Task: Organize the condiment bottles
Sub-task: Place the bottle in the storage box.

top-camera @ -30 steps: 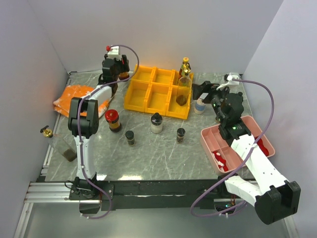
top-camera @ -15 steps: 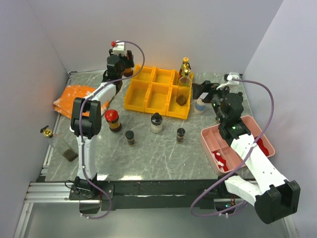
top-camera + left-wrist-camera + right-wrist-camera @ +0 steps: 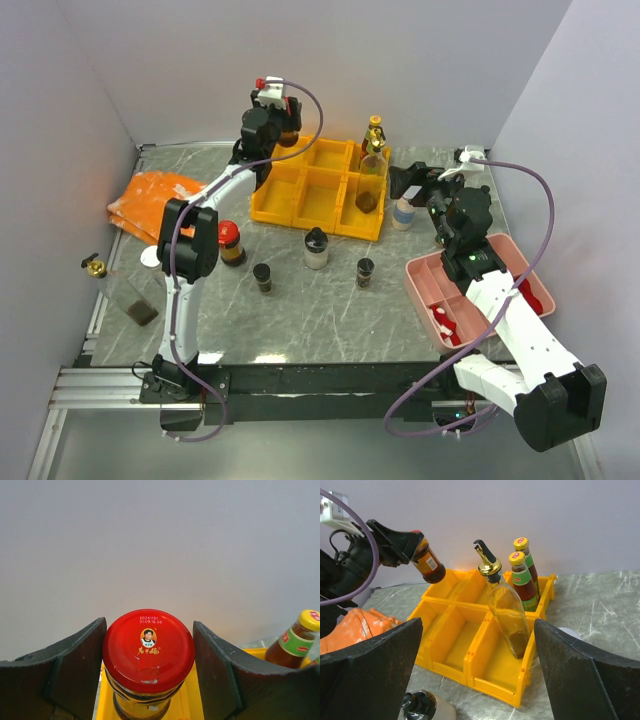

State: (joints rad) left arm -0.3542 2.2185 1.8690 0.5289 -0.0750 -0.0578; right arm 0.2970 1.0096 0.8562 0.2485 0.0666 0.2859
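My left gripper [image 3: 281, 118] is shut on a red-capped jar [image 3: 148, 647] and holds it in the air over the back-left compartment of the yellow bin [image 3: 300, 190]. The right wrist view shows that jar [image 3: 428, 562] tilted above the bin. A clear bottle with a gold pourer [image 3: 504, 605] leans in the front-right compartment, and two bottles with yellow-green caps [image 3: 522, 577] stand behind it. My right gripper [image 3: 405, 187] is open beside the bin's right end, holding nothing. On the table stand another red-capped jar [image 3: 229, 243], a white jar [image 3: 316, 248] and two small dark bottles [image 3: 263, 277] [image 3: 365, 272].
An orange cloth [image 3: 148, 198] lies at the left. A clear bottle [image 3: 122, 290] stands upright at the left edge. A pink tray [image 3: 500, 262] with red and white packets sits under my right arm. A white bottle [image 3: 403, 212] stands by the bin's right side.
My left gripper has carried the red-capped jar to the right, from left of the bin to above its back-left compartment. The right arm has not moved.
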